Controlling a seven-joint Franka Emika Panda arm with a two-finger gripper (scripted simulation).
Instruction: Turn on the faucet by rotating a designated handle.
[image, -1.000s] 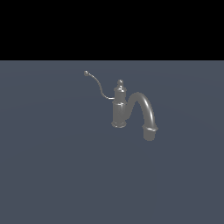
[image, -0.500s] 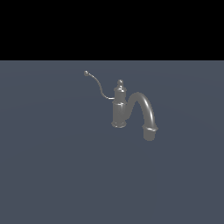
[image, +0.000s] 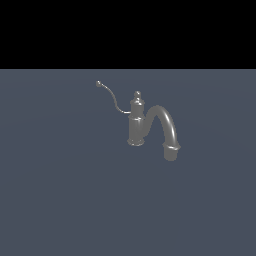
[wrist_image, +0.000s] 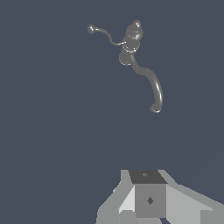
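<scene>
A flat slate-blue surface (image: 60, 190) carries the dark grey metal faucet (image: 136, 125) with its arched spout, standing well in from every edge. The grey blocky tool (wrist_image: 148, 199) hangs well apart from it; whether it is clenched or released I cannot tell. The thin curved wire handle (image: 111, 96) ends in a ball tip, untouched.

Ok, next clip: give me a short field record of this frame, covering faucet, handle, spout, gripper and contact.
faucet: upright on the grey surface
handle: thin curved lever with ball tip, reaching toward the exterior view's left
spout: thick arch, reaching toward the exterior view's right, mouth down
gripper: seen only in the wrist view, well apart from the faucet; open or shut cannot be told
contact: none
</scene>
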